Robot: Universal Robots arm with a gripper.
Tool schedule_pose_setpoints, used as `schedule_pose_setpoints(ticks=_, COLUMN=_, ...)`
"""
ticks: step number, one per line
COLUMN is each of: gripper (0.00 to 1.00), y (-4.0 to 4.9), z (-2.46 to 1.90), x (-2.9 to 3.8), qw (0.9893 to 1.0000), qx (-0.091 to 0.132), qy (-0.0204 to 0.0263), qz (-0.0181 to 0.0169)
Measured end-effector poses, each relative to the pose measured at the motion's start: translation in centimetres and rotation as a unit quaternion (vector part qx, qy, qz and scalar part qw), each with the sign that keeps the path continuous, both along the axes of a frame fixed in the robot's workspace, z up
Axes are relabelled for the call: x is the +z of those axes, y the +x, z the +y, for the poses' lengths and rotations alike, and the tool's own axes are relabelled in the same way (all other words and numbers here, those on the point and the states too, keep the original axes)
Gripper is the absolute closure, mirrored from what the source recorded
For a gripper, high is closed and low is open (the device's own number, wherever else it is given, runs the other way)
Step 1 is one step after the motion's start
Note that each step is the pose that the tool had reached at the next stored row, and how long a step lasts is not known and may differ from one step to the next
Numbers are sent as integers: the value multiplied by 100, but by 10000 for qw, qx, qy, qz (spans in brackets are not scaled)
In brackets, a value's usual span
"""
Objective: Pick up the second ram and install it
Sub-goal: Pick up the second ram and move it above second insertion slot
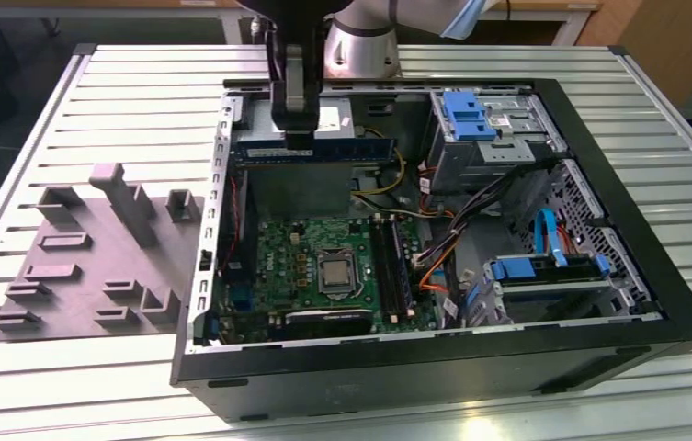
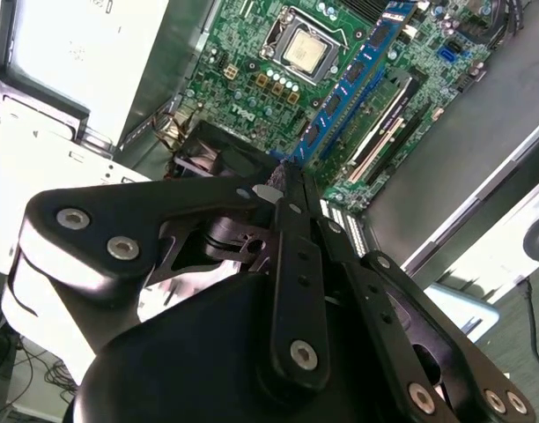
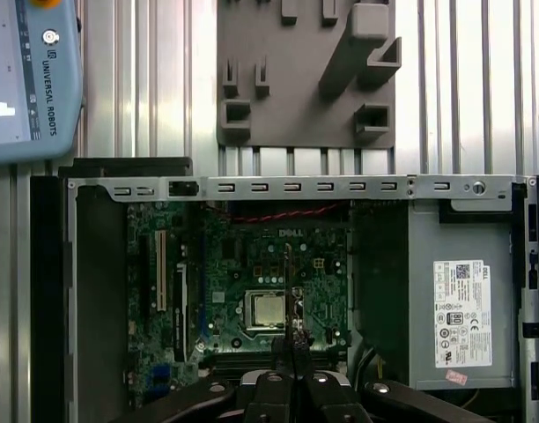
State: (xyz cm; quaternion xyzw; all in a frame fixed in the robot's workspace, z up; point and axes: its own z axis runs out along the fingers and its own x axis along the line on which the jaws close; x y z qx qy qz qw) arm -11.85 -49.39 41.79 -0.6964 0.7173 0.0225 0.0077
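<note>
The second ram (image 1: 335,147) hangs in the air over the motherboard in the open computer case (image 1: 444,372), lying level. It is well apart from the memory slots (image 1: 391,262) on the motherboard (image 1: 297,243). The gripper (image 1: 297,136) grips it from above, fingers drawn in tight and pinching the stick close to its middle. In the second wrist view the gripper (image 2: 287,181) shows the same narrow pinch, and the blue strip with black chips running away from the tips seems to be the held ram (image 2: 349,79), though it blurs into the board beneath. I judge this to be the carrying step: the stick is picked up but not seated. Seating looks to call for a turn, as the stick lies crosswise to the slots, then a straight press down. I cannot make out which slot is free, and the gripper body hides the exact hold. The grey tray (image 1: 88,276) sits beside the case, and the processor (image 1: 337,273) is just beside the slots.
</note>
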Motion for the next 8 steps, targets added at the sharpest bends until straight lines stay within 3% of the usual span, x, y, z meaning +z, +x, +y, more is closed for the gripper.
schedule_pose_setpoints(ticks=8, gripper=89, y=43, z=1, x=0, qw=10000, qx=0, qy=0, qz=0)
